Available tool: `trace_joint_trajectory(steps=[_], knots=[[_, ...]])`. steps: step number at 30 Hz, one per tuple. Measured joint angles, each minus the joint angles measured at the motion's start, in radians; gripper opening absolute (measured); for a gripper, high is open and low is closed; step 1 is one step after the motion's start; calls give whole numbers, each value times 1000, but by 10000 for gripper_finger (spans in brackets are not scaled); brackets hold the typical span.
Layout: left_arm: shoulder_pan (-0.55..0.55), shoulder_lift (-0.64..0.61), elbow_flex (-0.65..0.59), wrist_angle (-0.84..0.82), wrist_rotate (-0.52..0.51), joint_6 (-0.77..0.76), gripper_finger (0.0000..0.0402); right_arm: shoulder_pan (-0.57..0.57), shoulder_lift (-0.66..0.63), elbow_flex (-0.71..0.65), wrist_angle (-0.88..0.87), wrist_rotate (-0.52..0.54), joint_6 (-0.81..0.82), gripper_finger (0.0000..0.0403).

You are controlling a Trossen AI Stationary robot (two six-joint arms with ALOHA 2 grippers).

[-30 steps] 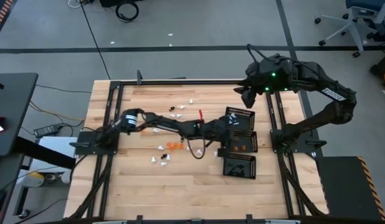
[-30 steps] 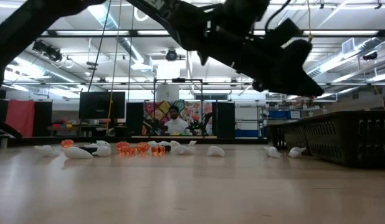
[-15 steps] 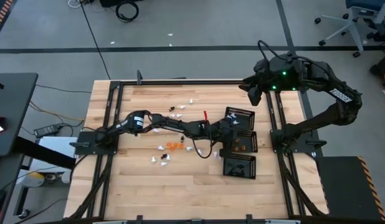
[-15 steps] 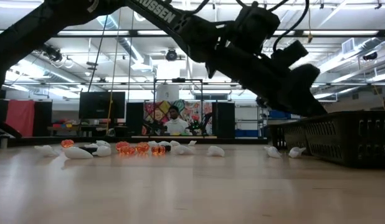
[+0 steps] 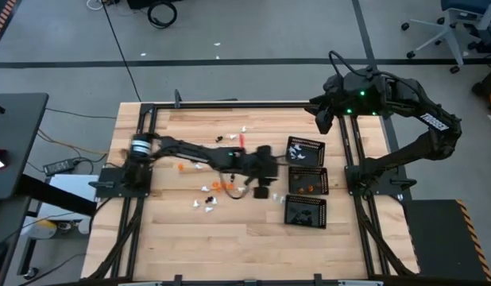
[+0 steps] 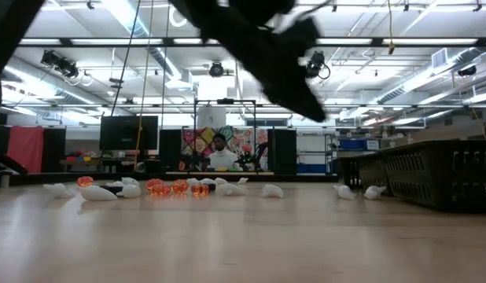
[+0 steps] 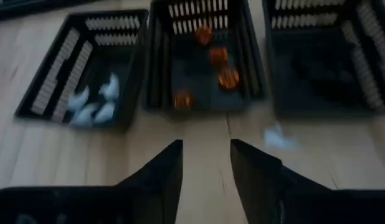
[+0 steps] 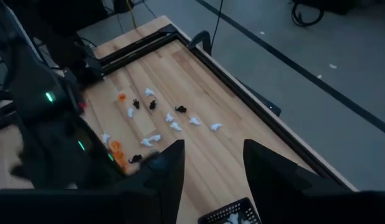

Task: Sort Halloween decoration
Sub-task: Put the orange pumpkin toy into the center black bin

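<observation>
My left gripper (image 7: pixel 205 163) hangs near the trays (image 7: pixel 205 62), fingers apart, nothing btwn. Right gripper (image 8: pixel 211 168) up high at far edge, fingers apart. Trinkets (image 5: pixel 222 187) scattered mid-table, some in trays.

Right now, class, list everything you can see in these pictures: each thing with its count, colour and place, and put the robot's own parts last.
Mesh trays: three, black, in a column on the table's right part.
Sorted trinkets: white ones in one end tray, orange ones in the middle tray; the dark contents of the other end tray are unclear.
Loose trinkets: many, white, orange and black, scattered mid-table.
Table: one, light wood, black frame.
Office chair: one, blue, on the floor beyond the table.
Person: one, in the room behind.
Left gripper: open, empty, just short of the trays.
Right gripper: open, empty, raised over the far right corner.
</observation>
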Motion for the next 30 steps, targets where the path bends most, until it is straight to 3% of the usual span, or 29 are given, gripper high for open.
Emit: trace_joint_trajectory(steps=[7,14,24,30], knots=[[-2,-280,-382,25,-23,-58,128,0,2,0,56,27,-11,167],[0,-419,-645,37,-23,-232,131,13,25,-3,94,31,-21,167],[-1,-405,-706,61,12,-293,220,56,62,-70,130,30,-13,167],[-22,-376,-705,46,13,-282,234,65,62,-98,181,27,-13,167]])
